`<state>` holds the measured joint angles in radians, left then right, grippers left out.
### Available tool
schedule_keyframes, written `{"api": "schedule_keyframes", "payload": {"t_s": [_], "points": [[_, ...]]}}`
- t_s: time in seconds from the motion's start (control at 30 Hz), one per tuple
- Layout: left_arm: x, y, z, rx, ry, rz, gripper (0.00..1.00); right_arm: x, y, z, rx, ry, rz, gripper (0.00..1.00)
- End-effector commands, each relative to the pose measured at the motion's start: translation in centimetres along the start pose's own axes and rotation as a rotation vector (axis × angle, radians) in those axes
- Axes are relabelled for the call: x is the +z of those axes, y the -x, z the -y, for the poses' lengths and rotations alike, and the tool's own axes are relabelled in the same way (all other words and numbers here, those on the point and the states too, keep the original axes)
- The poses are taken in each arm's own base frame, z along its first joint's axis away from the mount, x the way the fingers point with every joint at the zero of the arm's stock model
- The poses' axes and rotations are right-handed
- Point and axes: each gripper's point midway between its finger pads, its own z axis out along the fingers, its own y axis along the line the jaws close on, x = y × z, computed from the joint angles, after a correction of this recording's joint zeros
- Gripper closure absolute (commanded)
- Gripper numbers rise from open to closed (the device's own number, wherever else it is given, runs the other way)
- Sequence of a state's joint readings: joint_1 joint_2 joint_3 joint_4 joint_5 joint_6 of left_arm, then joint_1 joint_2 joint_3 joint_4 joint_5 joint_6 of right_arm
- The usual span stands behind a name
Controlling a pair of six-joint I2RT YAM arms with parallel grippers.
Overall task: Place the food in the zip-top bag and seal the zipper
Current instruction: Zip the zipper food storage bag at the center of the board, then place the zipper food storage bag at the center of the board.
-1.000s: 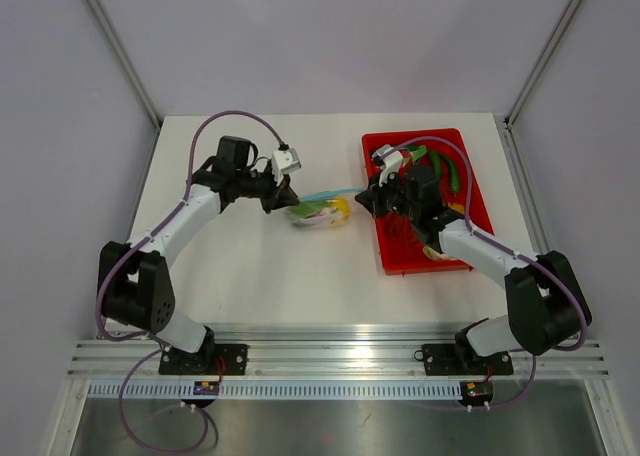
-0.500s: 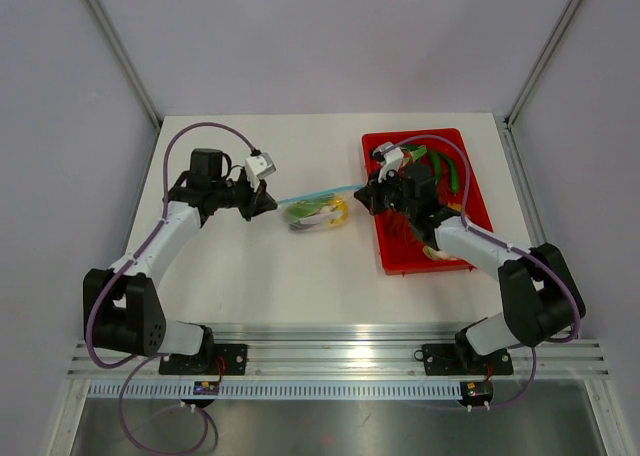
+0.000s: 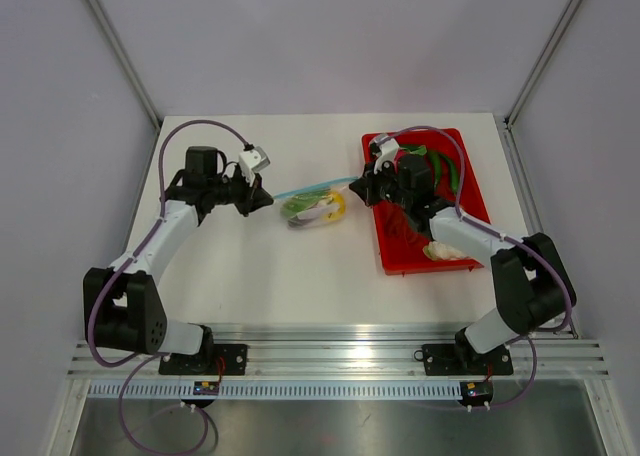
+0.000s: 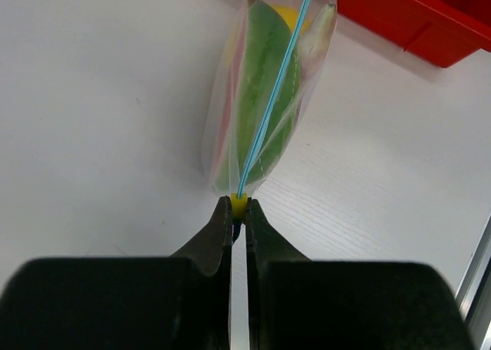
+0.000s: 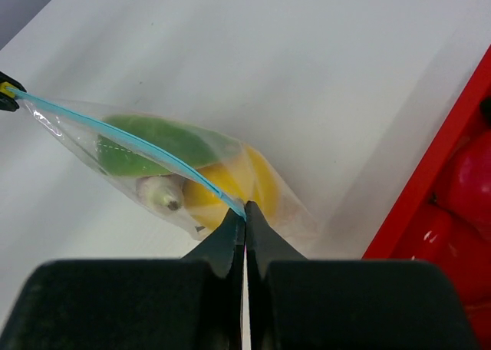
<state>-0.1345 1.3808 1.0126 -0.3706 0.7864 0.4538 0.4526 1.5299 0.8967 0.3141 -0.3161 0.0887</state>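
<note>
Nearest, an aluminium rail point(image 3: 340, 354) carries both arm bases. A small sticker point(image 3: 207, 387) below each base is too small to read. Beyond the rail spreads the white table point(image 3: 250, 276).

Midway back, at the table's centre, a small clear crinkly plastic zip-top bag point(image 3: 315, 212) is stretched left to right between the two claws. It lies just left of a red plastic tray point(image 3: 400, 258). The left gripper point(image 4: 239, 206) is clamped on the left end of the thin light-blue zipper strip point(image 4: 276, 89), with a small yellow tab point(image 4: 239, 203) pinched between its tips. The right gripper point(image 5: 244, 216) is clamped on the strip's right end, near the tray's left wall. Between them the zipper strip runs taut as one thin line.

Inside the bag, a round yellow toy fruit point(image 5: 230, 185) sits at the right end. A green-skinned wedge point(image 5: 146, 146) with red along one side fills the left part. A pale whitish piece point(image 5: 157, 190) lies low between them. Whether the bag's bottom rests on the table cannot be told.

Farther right, the tray holds glossy red pieces point(image 5: 460, 189), and long green pieces point(image 3: 456, 174) lie towards its far end.
</note>
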Motion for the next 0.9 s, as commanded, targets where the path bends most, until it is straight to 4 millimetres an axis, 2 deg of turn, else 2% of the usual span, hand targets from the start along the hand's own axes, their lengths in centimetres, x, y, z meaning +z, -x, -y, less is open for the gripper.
{"api": "schedule_keyframes", "payload": {"t_s": [0.0, 0.1, 0.13, 0.17, 0.27, 0.33, 0.37, 0.43, 0.47, 0.5, 0.57, 0.6, 0.63, 0.67, 0.7, 0.73, 0.77, 0.8, 0.87], "points": [[-0.9, 3.0, -4.1, 0.029, 0.138, 0.043, 1.00, 1.2, 4.9, 1.9, -0.063, -0.038, 0.108, 1.00], [-0.6, 5.4, -6.3, 0.077, 0.187, 0.102, 1.00, 2.8, 7.4, 1.5, -0.105, 0.002, 0.144, 1.00], [-0.6, 5.8, -6.9, 0.077, 0.200, 0.110, 1.00, 3.8, 8.9, 1.4, -0.129, 0.019, 0.158, 1.00], [-0.9, 7.1, -7.5, 0.079, 0.217, 0.131, 1.00, 4.3, 9.1, 1.2, -0.128, 0.038, 0.147, 1.00], [-1.0, 7.9, -9.3, 0.052, 0.262, 0.159, 1.00, 5.9, 10.6, 1.2, -0.183, 0.071, 0.172, 1.00], [-1.4, 8.2, -9.7, 0.044, 0.275, 0.172, 1.00, 6.7, 10.1, 0.7, -0.206, 0.111, 0.159, 1.00], [-1.5, 8.2, -9.6, 0.035, 0.275, 0.177, 1.00, 6.9, 9.0, 0.1, -0.211, 0.151, 0.122, 1.00], [-1.7, 7.0, -9.0, 0.011, 0.273, 0.162, 0.97, 6.7, 6.4, -0.7, -0.234, 0.185, 0.051, 0.94], [-2.2, 7.0, -8.3, -0.006, 0.276, 0.166, 0.88, 6.7, 5.3, -2.1, -0.249, 0.203, 0.035, 0.89], [-2.2, 5.7, -7.6, -0.050, 0.269, 0.140, 0.63, 5.7, 2.9, -2.7, -0.251, 0.204, -0.001, 0.82], [-3.0, 5.3, -6.0, -0.114, 0.265, 0.150, 0.37, 5.0, 0.6, -4.6, -0.287, 0.204, -0.023, 0.63], [-3.1, 5.1, -5.5, -0.122, 0.260, 0.153, 0.01, 4.2, 0.4, -5.4, -0.294, 0.204, -0.017, 0.56], [-3.2, 4.2, -5.0, -0.144, 0.263, 0.144, 0.01, 3.5, -1.9, -5.2, -0.279, 0.185, -0.051, 0.44], [-4.0, 4.9, -4.7, -0.128, 0.289, 0.167, 0.01, 3.0, -2.6, -5.9, -0.279, 0.188, -0.058, 0.42], [-4.5, 5.2, -4.7, -0.122, 0.309, 0.180, 0.01, 2.3, -2.3, -6.0, -0.281, 0.180, -0.045, 0.41], [-5.1, 5.9, -4.5, -0.125, 0.325, 0.200, 0.01, 1.7, -3.3, -5.8, -0.269, 0.168, -0.063, 0.40], [-5.6, 6.6, -4.4, -0.127, 0.338, 0.218, 0.01, 1.4, -3.2, -5.4, -0.270, 0.137, -0.060, 0.36], [-6.6, 7.9, -4.3, -0.117, 0.365, 0.252, 0.01, 0.7, -2.3, -5.4, -0.276, 0.120, -0.037, 0.36], [-7.7, 9.9, -3.9, -0.131, 0.376, 0.304, 0.01, -0.1, -1.7, -4.2, -0.288, 0.045, -0.040, 0.32]]}}
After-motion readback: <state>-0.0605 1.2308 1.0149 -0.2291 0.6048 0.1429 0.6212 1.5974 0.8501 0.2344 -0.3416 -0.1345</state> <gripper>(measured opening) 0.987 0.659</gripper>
